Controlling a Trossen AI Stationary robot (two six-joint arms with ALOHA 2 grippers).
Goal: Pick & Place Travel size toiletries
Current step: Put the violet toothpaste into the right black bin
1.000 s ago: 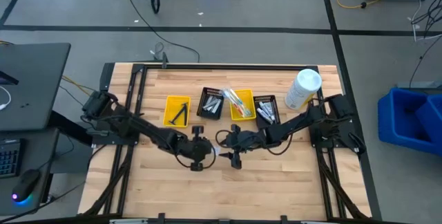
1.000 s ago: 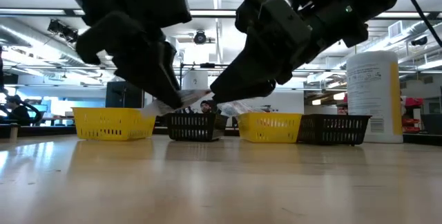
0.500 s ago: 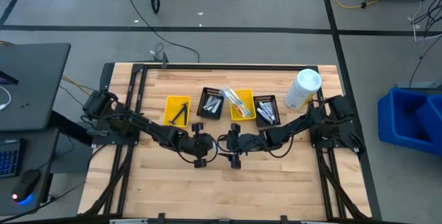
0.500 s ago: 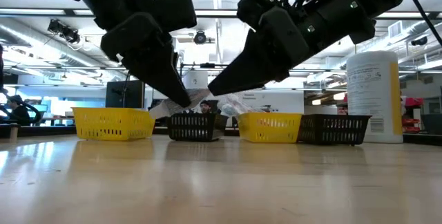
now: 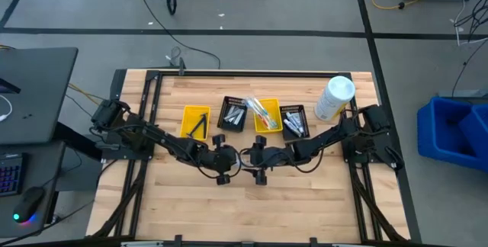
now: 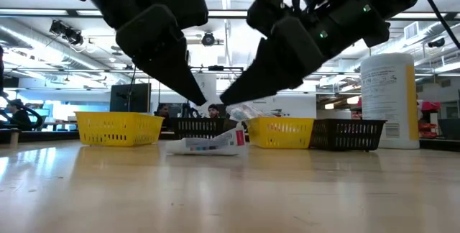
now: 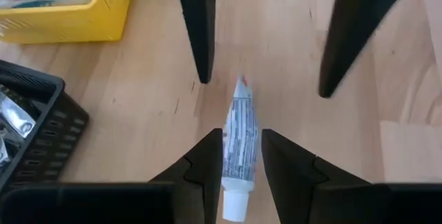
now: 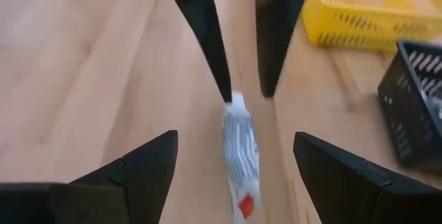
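Observation:
A small white toothpaste tube [image 6: 208,145] lies flat on the wooden table, on its side, in front of the row of bins. My left gripper [image 6: 198,100] hovers above it with a narrow gap between its fingers. In the left wrist view the tube [image 7: 237,113] shows through that gap, below my left gripper [image 7: 240,137]. My right gripper [image 8: 235,141] faces it from the right, fingers wide apart, with the tube [image 8: 239,156] on the table below them. In the high view both grippers meet at the table's middle [image 5: 242,159].
Four small bins stand in a row behind the grippers: a yellow one [image 5: 195,121], a black one [image 5: 233,113], a yellow one [image 5: 267,115] and a black one [image 5: 293,120], each with small items inside. A big white bottle [image 5: 334,98] stands at the far right.
The toothpaste tube hung in the air between the two grippers' tips. It has come free and dropped to the table, where it now lies flat. Both grippers have stayed above it, each rolled a little.

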